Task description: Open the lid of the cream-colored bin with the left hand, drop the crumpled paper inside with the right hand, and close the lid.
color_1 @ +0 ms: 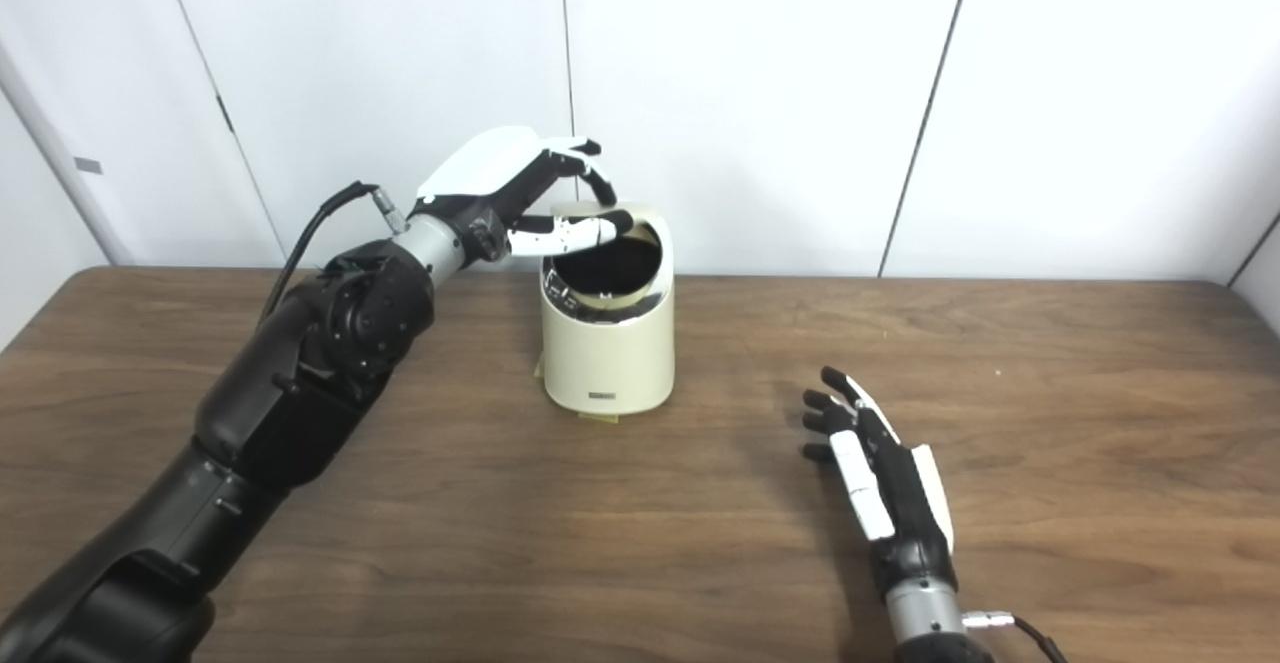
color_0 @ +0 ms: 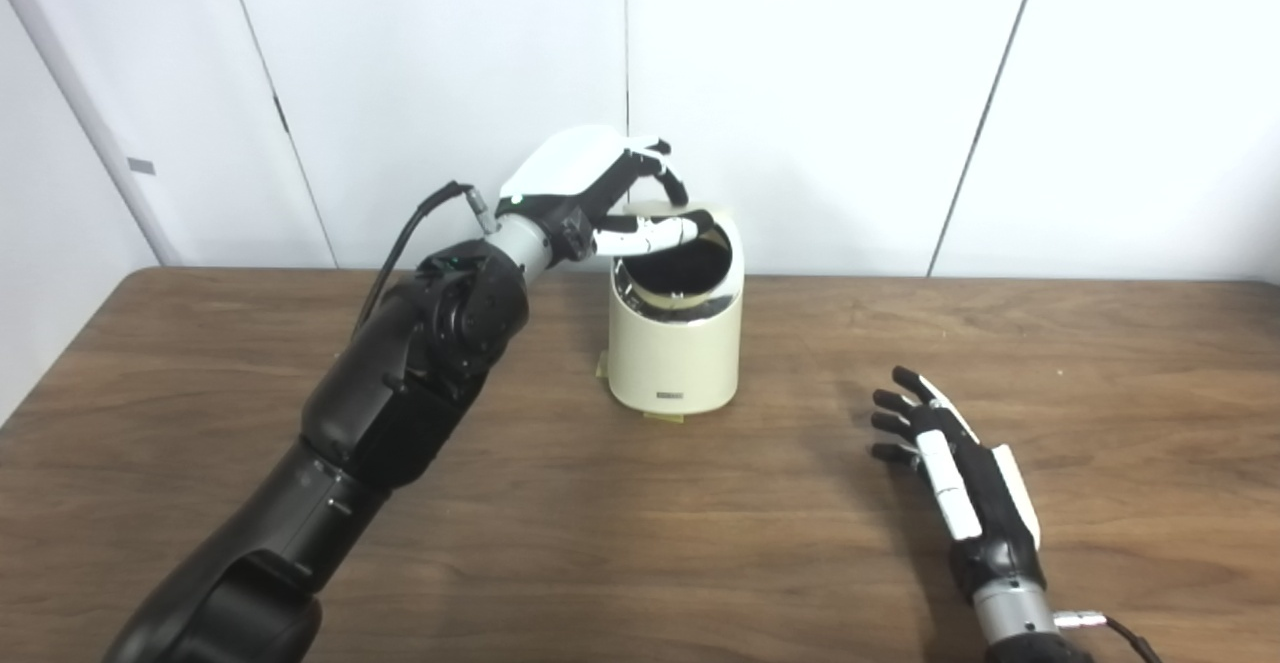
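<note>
Left arm (color_0: 400, 383) comes in from 7 o'clock. Your left hand (color_0: 590, 193) sits over the bin's (color_0: 676, 353) top rim, thumb and fingers (color_0: 655, 233) curled around the lid (color_0: 712, 228), which is tipped up toward 12 o'clock — the dark mouth shows open.

One bin, upright at table (color_0: 200, 423) centre, tape tabs at its base. It looks like light, stiff plastic, smooth-sided, so a hard push may slide or tip it. Hold the lid by its edge, not the body; I'd expect it to swing shut if released.

At 4 o'clock from the bin, well apart, your right hand (color_0: 955, 473) lies low over the table, fingers spread, holding nothing.

Paper count: none visible — not on the table, not in either hand; the bin's inside is too dark to read.
</note>
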`<action>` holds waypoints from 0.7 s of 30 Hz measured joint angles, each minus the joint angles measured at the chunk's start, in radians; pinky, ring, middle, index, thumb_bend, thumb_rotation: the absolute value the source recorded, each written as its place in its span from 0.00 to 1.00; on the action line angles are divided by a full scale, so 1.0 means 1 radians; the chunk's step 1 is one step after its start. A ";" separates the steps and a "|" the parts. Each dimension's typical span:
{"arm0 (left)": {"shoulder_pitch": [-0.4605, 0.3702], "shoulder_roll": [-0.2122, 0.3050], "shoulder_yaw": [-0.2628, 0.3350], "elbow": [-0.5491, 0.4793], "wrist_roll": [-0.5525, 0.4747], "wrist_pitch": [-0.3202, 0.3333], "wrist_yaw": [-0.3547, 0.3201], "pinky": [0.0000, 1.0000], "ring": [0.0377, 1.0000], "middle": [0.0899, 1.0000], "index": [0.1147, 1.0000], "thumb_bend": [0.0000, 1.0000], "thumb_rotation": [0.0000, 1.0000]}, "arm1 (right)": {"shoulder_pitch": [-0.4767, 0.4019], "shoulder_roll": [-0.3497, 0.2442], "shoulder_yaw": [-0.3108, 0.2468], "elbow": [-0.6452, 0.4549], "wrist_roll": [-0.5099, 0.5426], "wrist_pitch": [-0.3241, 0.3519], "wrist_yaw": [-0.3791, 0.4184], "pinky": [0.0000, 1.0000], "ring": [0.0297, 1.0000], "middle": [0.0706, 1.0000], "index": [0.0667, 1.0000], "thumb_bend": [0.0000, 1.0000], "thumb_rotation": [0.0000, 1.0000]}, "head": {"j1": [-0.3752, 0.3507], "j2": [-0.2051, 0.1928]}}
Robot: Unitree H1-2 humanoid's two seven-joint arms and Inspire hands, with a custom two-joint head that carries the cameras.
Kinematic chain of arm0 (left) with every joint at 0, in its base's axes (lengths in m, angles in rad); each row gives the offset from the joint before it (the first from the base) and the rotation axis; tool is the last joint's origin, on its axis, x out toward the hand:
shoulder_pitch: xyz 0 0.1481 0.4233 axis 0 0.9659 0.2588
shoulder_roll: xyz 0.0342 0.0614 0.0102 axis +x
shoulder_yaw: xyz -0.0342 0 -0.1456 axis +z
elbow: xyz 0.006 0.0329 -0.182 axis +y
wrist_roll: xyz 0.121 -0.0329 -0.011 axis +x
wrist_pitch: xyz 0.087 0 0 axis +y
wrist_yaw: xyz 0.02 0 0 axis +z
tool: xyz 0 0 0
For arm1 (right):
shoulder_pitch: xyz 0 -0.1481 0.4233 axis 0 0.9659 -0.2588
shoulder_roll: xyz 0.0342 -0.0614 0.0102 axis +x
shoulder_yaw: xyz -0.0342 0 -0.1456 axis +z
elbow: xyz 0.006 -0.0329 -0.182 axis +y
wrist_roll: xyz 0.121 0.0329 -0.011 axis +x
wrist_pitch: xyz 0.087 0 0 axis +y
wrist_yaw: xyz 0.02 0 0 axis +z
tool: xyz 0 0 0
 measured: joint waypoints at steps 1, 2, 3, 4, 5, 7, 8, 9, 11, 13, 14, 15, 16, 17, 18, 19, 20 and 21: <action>0.001 0.000 0.000 -0.001 0.006 -0.001 -0.004 0.80 0.93 0.91 0.62 0.58 0.78 | 0.000 0.000 0.000 0.000 -0.004 -0.001 -0.002 0.68 0.79 0.80 0.88 0.54 0.92 | 0.000 0.003; 0.003 0.000 0.000 -0.005 0.009 -0.002 -0.012 0.80 0.93 0.91 0.62 0.59 0.79 | 0.000 0.000 0.000 0.000 -0.010 -0.001 -0.003 0.68 0.79 0.80 0.88 0.53 0.92 | -0.002 0.006; 0.007 0.001 0.000 -0.011 0.010 -0.002 -0.019 0.80 0.93 0.90 0.62 0.59 0.79 | 0.000 0.000 0.000 0.000 -0.013 -0.002 -0.004 0.68 0.79 0.80 0.88 0.52 0.92 | -0.002 0.006; 0.014 0.002 0.001 -0.021 0.011 -0.002 -0.024 0.80 0.93 0.90 0.62 0.60 0.79 | 0.000 0.000 0.000 0.000 -0.016 -0.002 -0.005 0.68 0.79 0.80 0.88 0.52 0.92 | -0.002 0.006; 0.021 0.002 0.001 -0.029 0.012 -0.002 -0.030 0.80 0.92 0.90 0.61 0.60 0.78 | -0.001 0.000 0.000 0.000 -0.018 -0.002 -0.005 0.68 0.79 0.80 0.87 0.52 0.92 | -0.003 0.008; 0.034 0.002 0.001 -0.034 0.013 -0.002 -0.036 0.79 0.91 0.89 0.61 0.59 0.77 | -0.001 0.000 0.000 0.000 -0.020 -0.002 -0.006 0.67 0.79 0.79 0.87 0.52 0.92 | -0.005 0.011; 0.041 0.002 0.001 -0.037 0.016 -0.002 -0.038 0.79 0.91 0.89 0.61 0.58 0.76 | -0.001 0.000 0.001 0.000 -0.022 -0.002 -0.006 0.67 0.79 0.79 0.87 0.52 0.91 | -0.008 0.014; 0.049 0.002 0.001 -0.044 0.019 -0.001 -0.040 0.79 0.91 0.89 0.62 0.58 0.76 | -0.001 0.000 0.001 0.000 -0.024 -0.002 -0.006 0.67 0.79 0.79 0.87 0.52 0.91 | -0.008 0.014; 0.060 0.001 0.001 -0.058 0.020 -0.002 -0.045 0.79 0.90 0.89 0.61 0.57 0.77 | -0.001 0.000 0.002 0.000 -0.035 -0.002 -0.008 0.66 0.79 0.79 0.87 0.53 0.90 | -0.008 0.018; 0.065 0.001 0.001 -0.062 0.024 -0.004 -0.048 0.79 0.91 0.89 0.62 0.57 0.79 | -0.001 0.000 0.004 -0.001 -0.046 -0.002 -0.013 0.65 0.79 0.78 0.87 0.52 0.90 | -0.009 0.020; 0.065 0.002 0.001 -0.063 0.025 -0.005 -0.052 0.80 0.92 0.89 0.62 0.58 0.80 | -0.001 0.000 0.005 -0.001 -0.054 -0.002 -0.016 0.65 0.79 0.79 0.87 0.52 0.90 | -0.009 0.020; 0.065 0.002 0.001 -0.064 0.027 -0.006 -0.057 0.80 0.92 0.90 0.62 0.58 0.80 | -0.001 0.000 0.006 -0.001 -0.058 -0.002 -0.020 0.65 0.79 0.79 0.87 0.52 0.90 | -0.009 0.023; 0.065 0.002 0.000 -0.066 0.030 -0.007 -0.061 0.80 0.92 0.90 0.63 0.59 0.81 | -0.001 0.000 0.007 -0.001 -0.060 -0.001 -0.022 0.65 0.79 0.79 0.87 0.52 0.89 | -0.011 0.023; 0.066 0.003 -0.002 -0.067 0.036 -0.007 -0.064 0.80 0.93 0.90 0.64 0.60 0.81 | -0.001 0.000 0.007 -0.001 -0.061 -0.001 -0.022 0.65 0.79 0.79 0.87 0.52 0.89 | -0.012 0.025; 0.068 0.003 -0.004 -0.068 0.045 -0.009 -0.066 0.80 0.93 0.90 0.63 0.60 0.81 | -0.001 0.000 0.007 -0.002 -0.062 -0.001 -0.022 0.65 0.79 0.79 0.88 0.52 0.89 | -0.014 0.028; 0.071 0.003 -0.006 -0.069 0.053 -0.013 -0.065 0.80 0.93 0.90 0.63 0.60 0.82 | -0.001 0.000 0.007 -0.002 -0.063 -0.001 -0.022 0.66 0.79 0.79 0.88 0.52 0.89 | -0.017 0.029; 0.073 0.003 -0.007 -0.069 0.057 -0.021 -0.064 0.80 0.93 0.90 0.64 0.60 0.82 | -0.001 0.000 0.008 -0.003 -0.063 0.000 -0.022 0.66 0.79 0.79 0.88 0.52 0.88 | -0.018 0.031; 0.078 0.003 -0.007 -0.069 0.061 -0.029 -0.060 0.79 0.94 0.90 0.64 0.59 0.82 | -0.001 0.001 0.007 -0.004 -0.064 0.002 -0.023 0.66 0.79 0.79 0.88 0.52 0.88 | -0.018 0.031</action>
